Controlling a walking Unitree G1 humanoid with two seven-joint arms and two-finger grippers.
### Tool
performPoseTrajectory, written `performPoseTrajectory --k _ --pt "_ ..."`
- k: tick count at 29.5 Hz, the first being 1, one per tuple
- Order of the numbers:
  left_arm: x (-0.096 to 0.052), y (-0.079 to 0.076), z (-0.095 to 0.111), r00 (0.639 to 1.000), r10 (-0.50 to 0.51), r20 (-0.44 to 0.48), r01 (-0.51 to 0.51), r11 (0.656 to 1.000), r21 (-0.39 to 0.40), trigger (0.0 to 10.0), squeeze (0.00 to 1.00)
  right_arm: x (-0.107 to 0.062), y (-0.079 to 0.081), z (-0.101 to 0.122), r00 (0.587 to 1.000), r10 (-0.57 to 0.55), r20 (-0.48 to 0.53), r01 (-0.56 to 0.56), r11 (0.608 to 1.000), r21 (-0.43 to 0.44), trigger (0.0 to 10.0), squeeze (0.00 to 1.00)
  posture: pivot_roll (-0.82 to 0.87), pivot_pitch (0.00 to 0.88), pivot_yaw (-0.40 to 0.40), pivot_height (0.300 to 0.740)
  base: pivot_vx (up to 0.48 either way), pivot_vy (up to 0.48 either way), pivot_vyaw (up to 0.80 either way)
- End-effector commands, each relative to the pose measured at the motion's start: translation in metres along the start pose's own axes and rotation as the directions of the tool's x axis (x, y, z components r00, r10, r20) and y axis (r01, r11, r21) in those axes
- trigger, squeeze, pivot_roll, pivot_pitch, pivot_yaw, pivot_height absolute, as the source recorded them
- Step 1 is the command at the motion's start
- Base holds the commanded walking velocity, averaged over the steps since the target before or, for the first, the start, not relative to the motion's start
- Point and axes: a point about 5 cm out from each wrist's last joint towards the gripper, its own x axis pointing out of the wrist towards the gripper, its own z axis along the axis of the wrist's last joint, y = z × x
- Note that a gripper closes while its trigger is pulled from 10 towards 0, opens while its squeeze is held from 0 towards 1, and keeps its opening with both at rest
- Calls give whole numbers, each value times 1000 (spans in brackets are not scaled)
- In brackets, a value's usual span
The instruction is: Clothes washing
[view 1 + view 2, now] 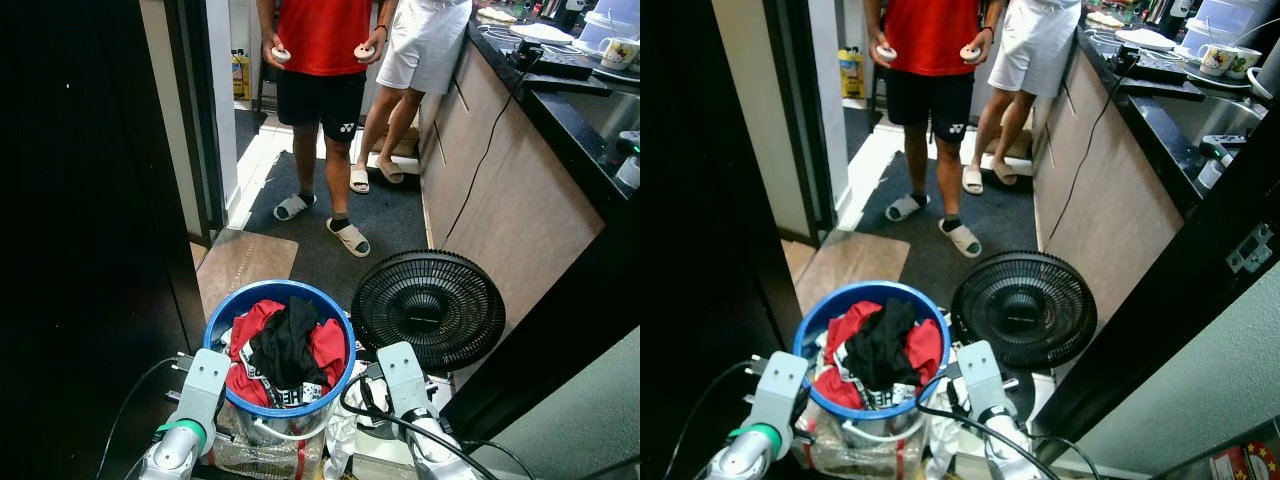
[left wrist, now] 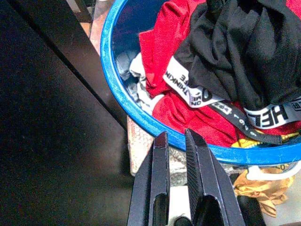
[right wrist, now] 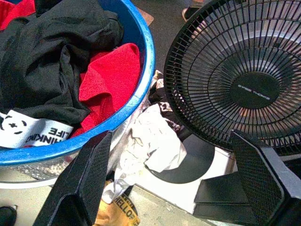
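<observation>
Where grippers (image 2: 175,139) flank basket (image 1: 222,315)

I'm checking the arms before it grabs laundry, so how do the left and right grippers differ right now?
The left gripper has its fingers almost together, while the right gripper is spread wide. The left sits by the blue basket's left rim next to a dark panel; the right sits between the basket and the black fan. Both are low beside the basket and hold nothing, with the red and black clothes untouched inside.
</observation>
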Motion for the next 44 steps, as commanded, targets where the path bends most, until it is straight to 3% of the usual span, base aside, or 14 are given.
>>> performPoseTrajectory --k 1,17,22,24,25,28,30,34,40,44 --pt "-1 -4 -3 1000 -9 -2 9 1000 -9 10000 0 -1 -1 -2 1000 -3 -6 3 1000 -3 10000 0 176 0 -46 740 0 0 0" --pt "-1 -6 -2 1000 2 -6 -2 1000 -17 10000 0 1 8 9 998 33 58 -32 999 -27 10000 0 174 13 -49 740 0 0 0" --pt "2 5 2 998 59 -3 -59 997 -44 10000 0 4 13 25 989 67 135 -60 997 -50 10000 0 175 40 -62 740 0 0 0" --pt "5 17 17 993 109 41 -106 991 -78 10000 0 12 11 50 972 57 229 -51 998 -34 10000 0 184 85 -72 740 0 0 0" --pt "5 17 17 993 109 41 -106 991 -78 10000 0 12 11 50 972 57 229 -51 998 -34 10000 0 184 85 -72 740 0 0 0" --pt "7 36 56 969 180 168 -156 977 -144 10000 0 21 10 101 919 57 391 -56 998 -13 10000 0 201 132 -83 740 0 0 0" --pt "3 44 74 951 208 228 -173 971 -163 10000 0 24 18 122 890 95 446 -87 995 -39 10000 0 207 152 -85 740 0 0 0" --pt "-4 45 85 939 213 269 -175 972 -157 10000 0 24 29 126 882 147 448 -117 989 -95 10000 0 224 200 -86 740 0 0 0" --pt "-15 42 90 937 204 283 -165 974 -153 10000 0 27 31 125 895 157 418 -132 987 -89 10000 0 227 253 -80 740 0 0 0" --pt "-22 41 91 938 200 282 -161 975 -154 10000 0 27 41 124 893 232 385 -204 972 -112 10000 0 225 284 -78 740 0 0 0"
